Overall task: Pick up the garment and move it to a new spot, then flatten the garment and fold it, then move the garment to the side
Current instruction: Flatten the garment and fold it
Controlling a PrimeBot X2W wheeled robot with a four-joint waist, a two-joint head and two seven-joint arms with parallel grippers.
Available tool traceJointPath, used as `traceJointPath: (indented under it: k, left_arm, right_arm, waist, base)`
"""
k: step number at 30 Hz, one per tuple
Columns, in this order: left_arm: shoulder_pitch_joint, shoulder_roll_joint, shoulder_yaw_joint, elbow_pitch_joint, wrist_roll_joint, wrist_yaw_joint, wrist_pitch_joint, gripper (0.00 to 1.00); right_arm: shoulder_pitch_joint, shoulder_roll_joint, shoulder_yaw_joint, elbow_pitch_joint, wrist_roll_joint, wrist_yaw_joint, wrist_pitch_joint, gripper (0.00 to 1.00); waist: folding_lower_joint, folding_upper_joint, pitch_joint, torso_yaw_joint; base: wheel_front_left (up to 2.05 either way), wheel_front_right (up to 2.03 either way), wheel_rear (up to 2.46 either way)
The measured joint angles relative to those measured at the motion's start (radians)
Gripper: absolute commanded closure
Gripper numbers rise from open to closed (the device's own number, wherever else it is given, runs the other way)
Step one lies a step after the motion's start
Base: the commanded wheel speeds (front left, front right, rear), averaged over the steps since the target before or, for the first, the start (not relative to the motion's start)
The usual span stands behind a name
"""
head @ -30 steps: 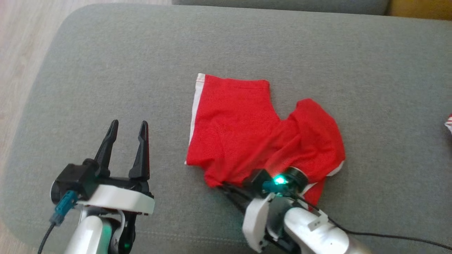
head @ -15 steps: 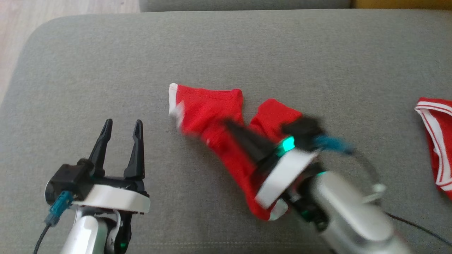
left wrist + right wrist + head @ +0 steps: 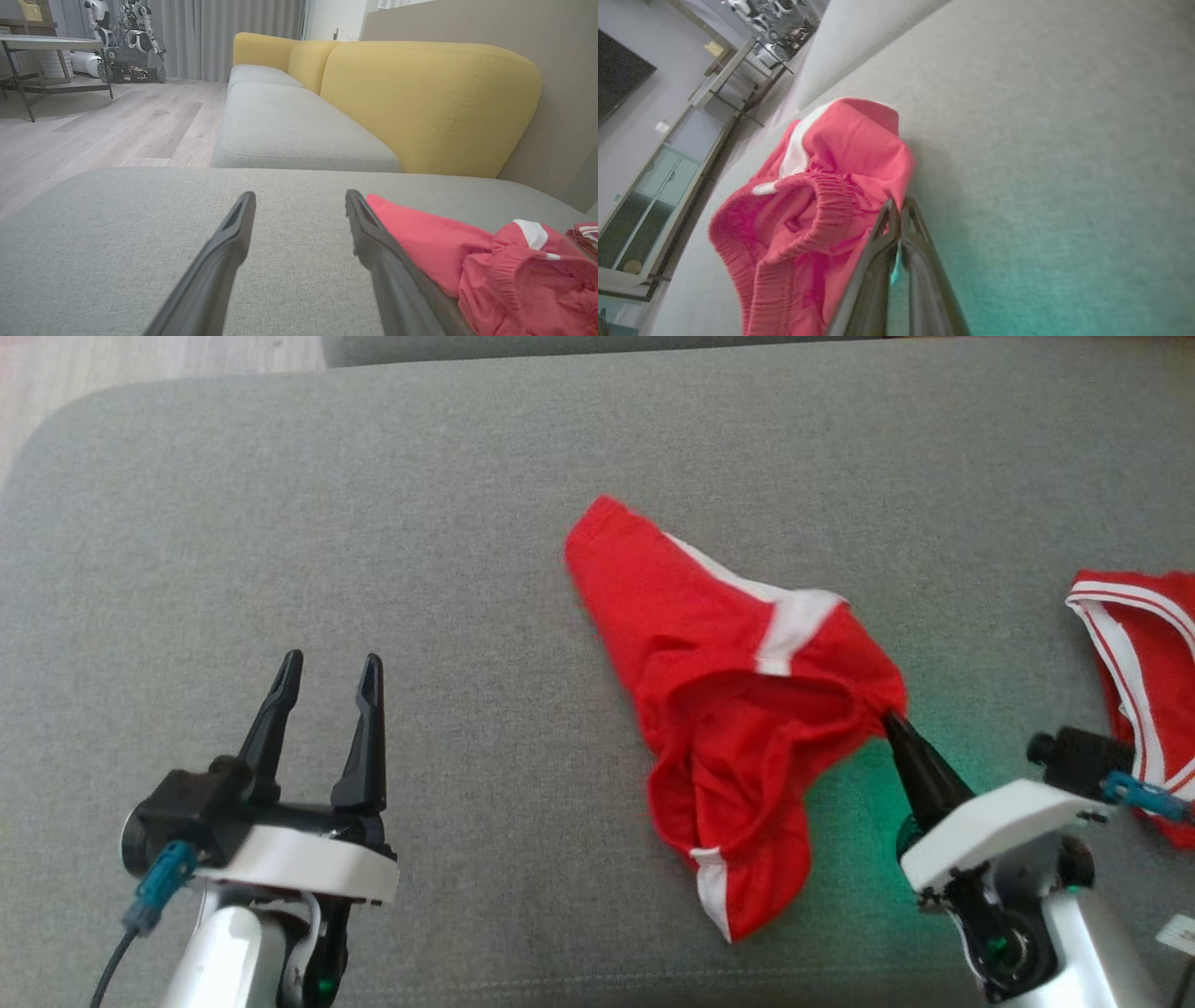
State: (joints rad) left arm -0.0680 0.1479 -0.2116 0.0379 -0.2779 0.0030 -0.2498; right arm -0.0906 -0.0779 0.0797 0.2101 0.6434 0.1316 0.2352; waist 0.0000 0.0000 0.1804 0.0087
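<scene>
The red shorts lie crumpled near the middle of the grey sofa cushion, with the gathered waistband open toward the robot's right and 1 white-trimmed leg trailing toward the near edge. The right gripper has its 2 fingers pressed together at the right rim of that waistband; in the right wrist view the fingers meet on a fold of the red cloth, so it appears to pinch the shorts by a thin edge. The left gripper hovers well apart to the left, fingers spread fully and empty, and its wrist view shows the shorts just beyond its right finger.

The step in hand looks like letting go of the shorts where they lie. If the shorts are moved again with so shallow a pinch, a slow, level drag or a lift high enough to free the trailing leg would suit better than a quick pull, which could slip the hem out. Setting the shorts down then toward the open left of the cushion would leave both grippers room to flatten them, and would hold them clear of the second red garment at the right edge.
</scene>
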Motion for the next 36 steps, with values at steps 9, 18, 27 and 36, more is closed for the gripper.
traceJointPath:
  k: [9, 18, 27, 36]
  left_arm:
    - [0.0, 0.001, -0.001, 0.005, 0.004, -0.002, 0.0, 0.0]
    - [0.002, 0.007, 0.0, 0.005, 0.004, 0.006, 0.0, 0.0]
    - [0.026, 0.013, 0.0, 0.002, 0.004, 0.015, 0.001, 0.0]
    - [0.051, 0.023, -0.002, -0.008, 0.004, 0.025, 0.012, 0.0]
  right_arm:
    - [-0.005, -0.007, 0.003, 0.063, -0.077, 0.0, -0.122, 0.0]
    - [-0.005, -0.046, 0.019, -0.1, -0.307, 0.0, -0.262, 0.0]
    - [0.017, -0.045, 0.045, -0.252, -0.416, 0.0, -0.282, 0.0]
    - [0.124, -0.012, 0.029, -0.279, -0.426, 0.0, -0.251, 0.0]
  waist:
    - [0.0, 0.0, -0.007, -0.003]
    - [0.0, 0.0, -0.03, -0.015]
    - [0.0, 0.0, -0.069, -0.034]
    - [0.0, 0.0, -0.089, -0.05]
  base:
    - [0.0, 0.0, 0.0]
    - [0.0, 0.0, 0.0]
    - [0.0, 0.0, 0.0]
    - [0.0, 0.0, 0.0]
